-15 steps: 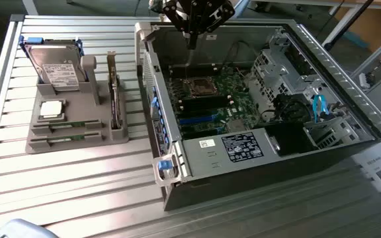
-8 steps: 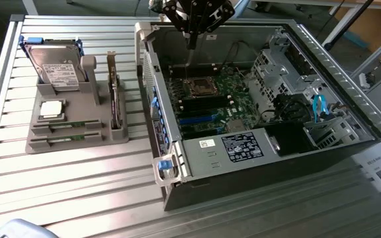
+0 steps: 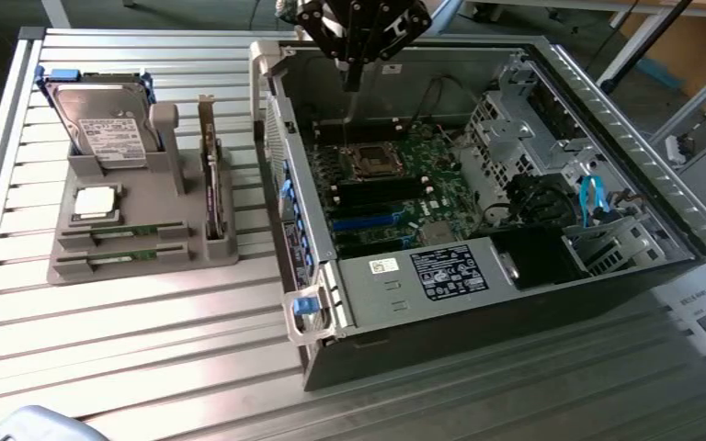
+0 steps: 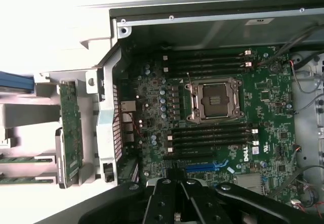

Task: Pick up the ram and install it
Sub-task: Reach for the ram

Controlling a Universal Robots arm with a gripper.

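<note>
**Figure. Claw above the open case, ram sticks not yet picked up.**

The claw [image 3: 352, 81] was clenched and held nothing. In the exterior view it hung over the far part of the open case [image 3: 371, 287], above the board [image 3: 417, 176] and just beyond the bare socket [image 3: 371, 163]. It touched no part.

In the wrist view the claw [image 4: 175, 183] appeared as closed black fingers over the board [image 4: 152, 97]. The socket [image 4: 212, 100] lay between two banks of dark slots [image 4: 208, 135], and no stick was seated in any of them.

The ram [image 3: 126, 233] stood on its long edge in a groove of the grey holder [image 3: 84, 272], which sat on the table [image 3: 144, 354] at the exterior view's left, well apart from the claw. A second ram [image 3: 126, 256] stood parallel in the next groove, just beside the first. In the wrist view both showed as thin green strips, the ram [image 4: 25, 159] and the second ram [image 4: 25, 180], outside the case wall.

The holder also carried:
- an upright drive [image 3: 108, 119] at its far end;
- a square silver chip [image 3: 96, 204] between the drive and the sticks;
- a card [image 3: 212, 184] standing on edge along the side nearest the case, seen in the wrist view too [image 4: 71, 127].
</note>
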